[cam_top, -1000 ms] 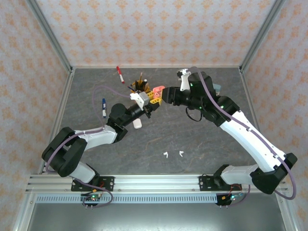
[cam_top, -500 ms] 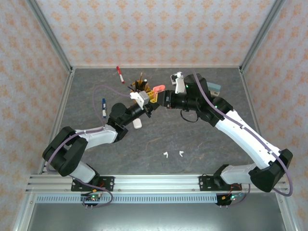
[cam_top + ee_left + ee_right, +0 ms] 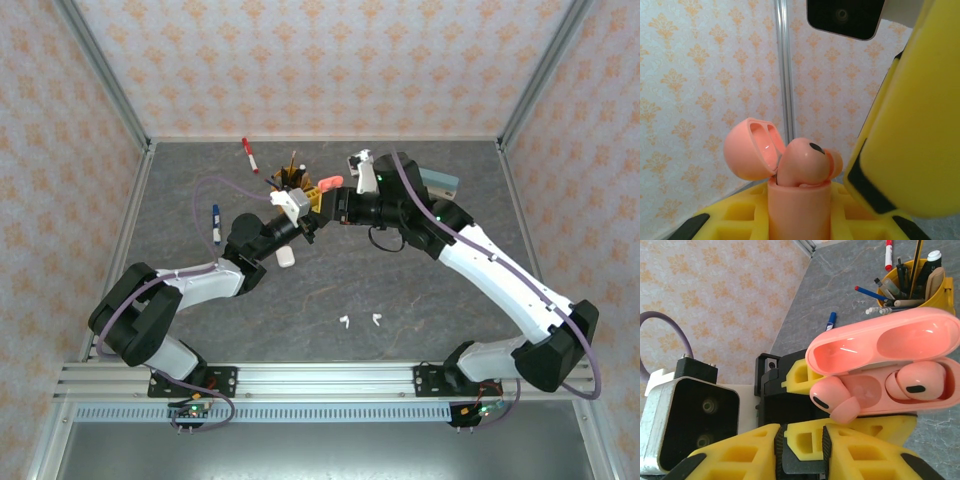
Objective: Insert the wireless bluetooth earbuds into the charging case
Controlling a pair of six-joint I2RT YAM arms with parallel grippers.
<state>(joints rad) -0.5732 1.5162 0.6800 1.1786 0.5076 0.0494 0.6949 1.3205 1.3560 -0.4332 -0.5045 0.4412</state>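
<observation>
My left gripper is shut on a salmon-pink charging case, held upright above the table with its lid open. One pink earbud sits seated in the case's right socket. A second pink earbud stands partly out of the left socket. My right gripper is right against the case, jaws narrowly apart, with no earbud between them. The left gripper's yellow fingertip shows in that gap. Two white earbuds lie on the table.
A yellow cup of pens stands just behind the grippers. A white case lies under the left arm. A red marker and a blue marker lie at the left, and a pale blue-grey thing at the back right.
My right arm has swung left and closed in on the pink case, and its jaws have narrowed. The left arm and the case have stayed put.
</observation>
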